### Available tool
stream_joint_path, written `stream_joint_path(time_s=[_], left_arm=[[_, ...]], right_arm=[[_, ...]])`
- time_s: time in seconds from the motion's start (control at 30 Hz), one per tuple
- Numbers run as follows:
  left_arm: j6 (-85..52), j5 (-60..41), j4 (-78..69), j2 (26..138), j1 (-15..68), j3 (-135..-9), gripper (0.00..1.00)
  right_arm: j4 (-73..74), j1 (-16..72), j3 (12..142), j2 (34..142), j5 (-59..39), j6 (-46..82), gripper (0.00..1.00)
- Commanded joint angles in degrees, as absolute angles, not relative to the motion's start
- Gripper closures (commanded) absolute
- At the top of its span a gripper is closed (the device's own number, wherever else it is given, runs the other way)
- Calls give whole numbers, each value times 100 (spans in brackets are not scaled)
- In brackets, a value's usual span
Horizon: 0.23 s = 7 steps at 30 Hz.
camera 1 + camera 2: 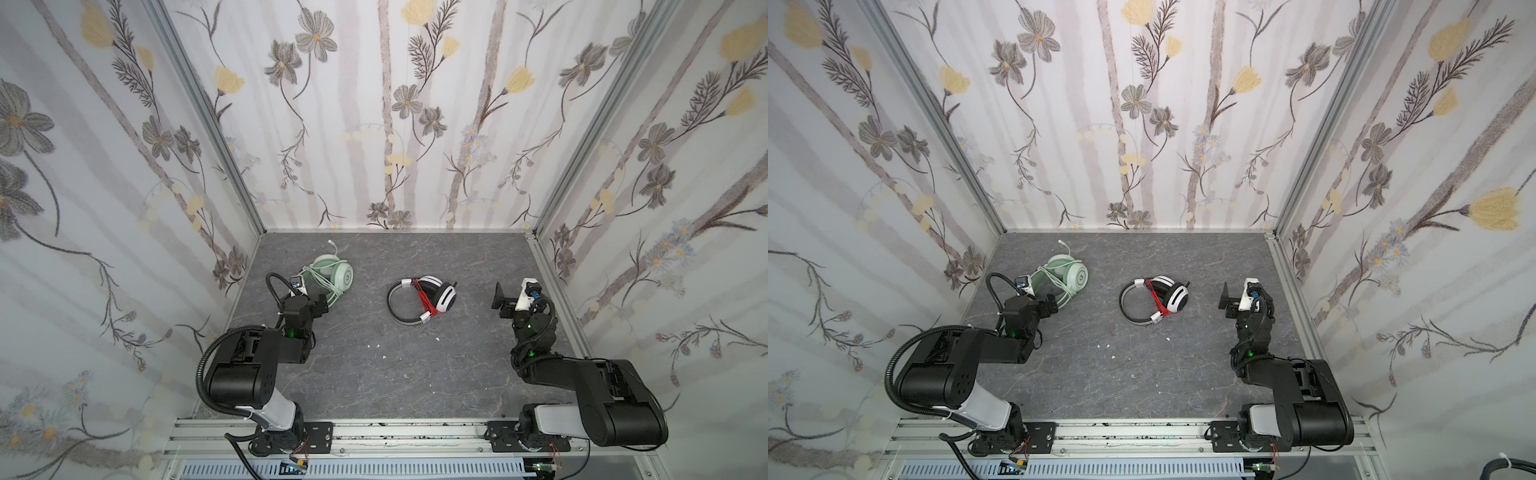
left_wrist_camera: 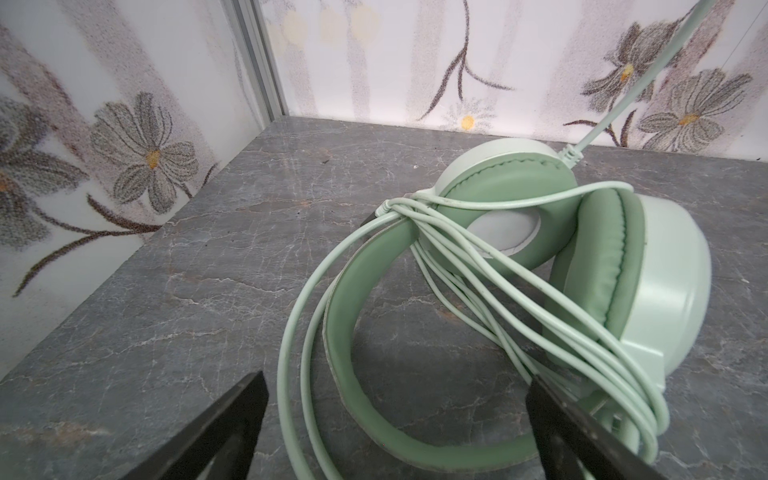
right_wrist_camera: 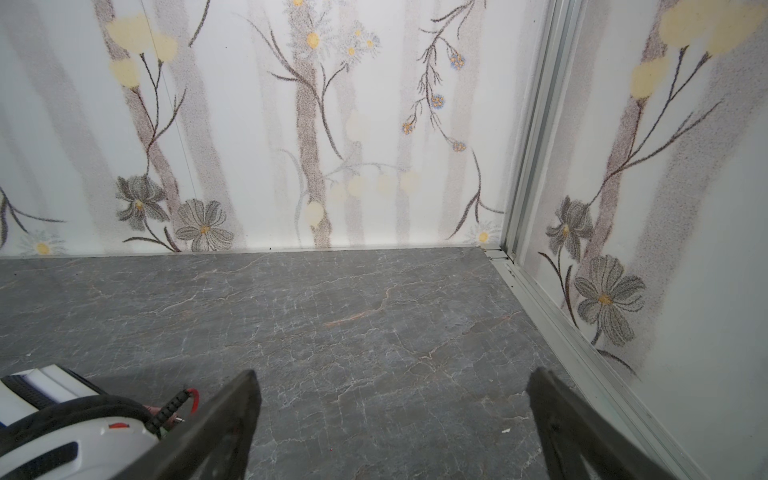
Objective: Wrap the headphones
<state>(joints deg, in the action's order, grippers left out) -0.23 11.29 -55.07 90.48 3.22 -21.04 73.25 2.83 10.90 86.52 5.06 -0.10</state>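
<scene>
The mint green headphones [image 1: 332, 272] [image 1: 1065, 272] [image 2: 648, 291] lie at the back left of the grey table, their green cable [image 2: 490, 266] looped several times across band and cups. My left gripper [image 1: 321, 305] [image 1: 1053, 306] [image 2: 395, 382] stands open right at them, with the headband and two cable strands between its fingers and nothing gripped. The white-and-black headphones [image 1: 419, 297] [image 1: 1152, 299] [image 3: 70, 440] lie mid-table with a red cable [image 1: 426, 299] wound across the band. To their right my right gripper [image 1: 511, 294] [image 1: 1237, 296] [image 3: 392, 378] hangs open over bare table.
Flowered walls close in the table on the left, back and right, with metal corner posts [image 1: 199, 112]. Small white scraps [image 1: 376, 345] lie on the table [image 1: 415, 374] towards the front. The arms' mounting rail [image 1: 395, 434] runs along the front edge.
</scene>
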Motion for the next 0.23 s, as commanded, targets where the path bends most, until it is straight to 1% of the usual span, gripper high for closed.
stream_joint_path(time_s=[0.0,0.2], left_arm=[[-26,1179,-5555,9031,317,-2101,0],[-26,1170,-5556,9026,319,-2101,0]], right_arm=[[7419,177,1227,8692,309,-33,0],[7722,149,1025,8622,138,-44,0]])
